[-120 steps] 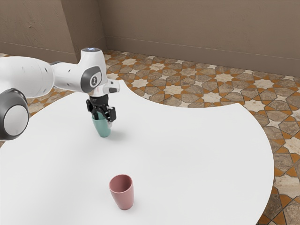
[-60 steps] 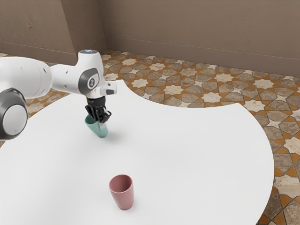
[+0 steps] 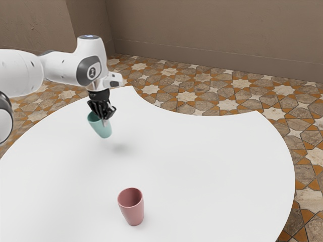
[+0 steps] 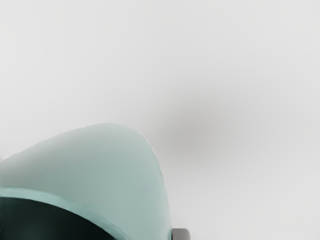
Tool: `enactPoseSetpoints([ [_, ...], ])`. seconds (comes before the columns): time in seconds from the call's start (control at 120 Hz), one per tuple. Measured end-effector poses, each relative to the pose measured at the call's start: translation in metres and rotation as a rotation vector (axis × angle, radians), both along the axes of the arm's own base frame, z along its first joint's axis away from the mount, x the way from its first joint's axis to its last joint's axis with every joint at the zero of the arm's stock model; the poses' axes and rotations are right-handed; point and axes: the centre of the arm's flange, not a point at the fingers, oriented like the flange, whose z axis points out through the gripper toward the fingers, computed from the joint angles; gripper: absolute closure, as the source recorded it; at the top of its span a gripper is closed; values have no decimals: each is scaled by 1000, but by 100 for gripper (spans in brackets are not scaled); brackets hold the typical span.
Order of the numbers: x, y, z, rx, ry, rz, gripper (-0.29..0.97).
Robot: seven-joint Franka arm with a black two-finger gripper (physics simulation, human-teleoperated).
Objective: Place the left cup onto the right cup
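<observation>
Teal cup [image 3: 103, 129] held aloft, pink cup [image 3: 131, 205] upright

The arm [image 3: 50, 68] reaches in level, its gripper [image 3: 103, 116] pointing down, fingers [image 3: 99, 109] closed on the cup [image 3: 103, 130] rim between them.

Setting: a plain room in a house, simulator-rendered. Beneath the jaws of my gripper [image 3: 104, 119] lies a round white table [image 3: 212, 156]. Beyond the jaws, a star-patterned orange-brown tile floor [image 3: 227, 93] meets bare brown walls [image 3: 212, 25].
</observation>
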Motion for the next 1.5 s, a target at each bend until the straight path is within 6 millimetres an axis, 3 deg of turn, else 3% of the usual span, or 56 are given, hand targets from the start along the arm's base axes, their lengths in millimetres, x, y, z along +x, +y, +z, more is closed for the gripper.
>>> enactPoseSetpoints([
  [0.258,-49,-38,34,-12,34,11,79],
  [0.458,-84,-101,83,9,28,-8,79],
  [0.675,-139,-167,104,46,65,17,79],
  [0.883,-167,-206,111,90,99,91,79],
  [1.15,-200,-270,114,133,128,165,79],
  [1.4,-222,-317,110,145,153,248,79],
  [1.5,-220,-333,108,140,159,279,79],
])
